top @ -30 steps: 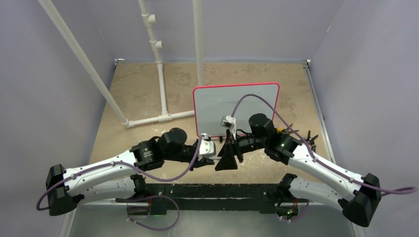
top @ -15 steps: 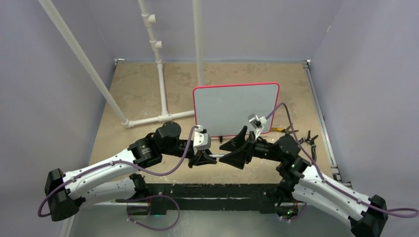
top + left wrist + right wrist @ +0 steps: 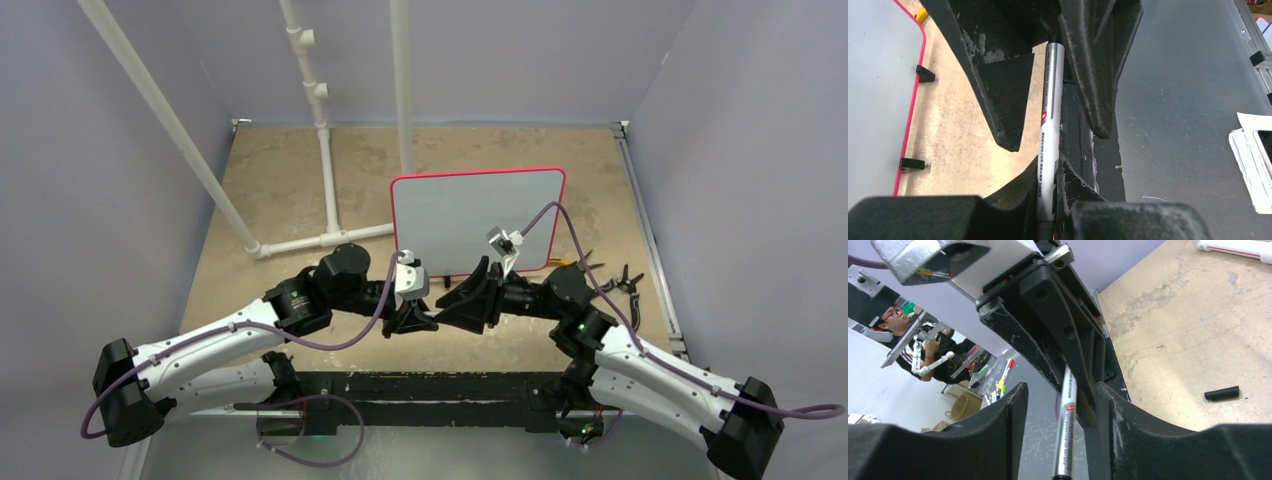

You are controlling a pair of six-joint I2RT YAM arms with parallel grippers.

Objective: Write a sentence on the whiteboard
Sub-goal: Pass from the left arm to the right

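The whiteboard (image 3: 470,215), white with a pink-red frame, stands at mid table; its face is blank and no sentence shows. Its edge and black feet show in the left wrist view (image 3: 873,75). My left gripper (image 3: 418,322) is shut on a silver marker (image 3: 1050,115), gripped near one end (image 3: 1050,172). My right gripper (image 3: 458,304) faces it, just in front of the board. It is open, and its fingers (image 3: 1003,100) straddle the marker's other end. In the right wrist view the marker (image 3: 1066,430) runs between the spread jaws (image 3: 1060,387) without touching the left finger.
A white pipe frame (image 3: 325,180) stands at the back left. Black hand tools (image 3: 622,280) and a yellow item (image 3: 563,262) lie right of the board. A black marker cap (image 3: 1222,393) lies on the tan tabletop. Purple walls enclose the table.
The right gripper rose a little. Over the last half second the right gripper slid left, closing the gap to the left gripper along the marker.
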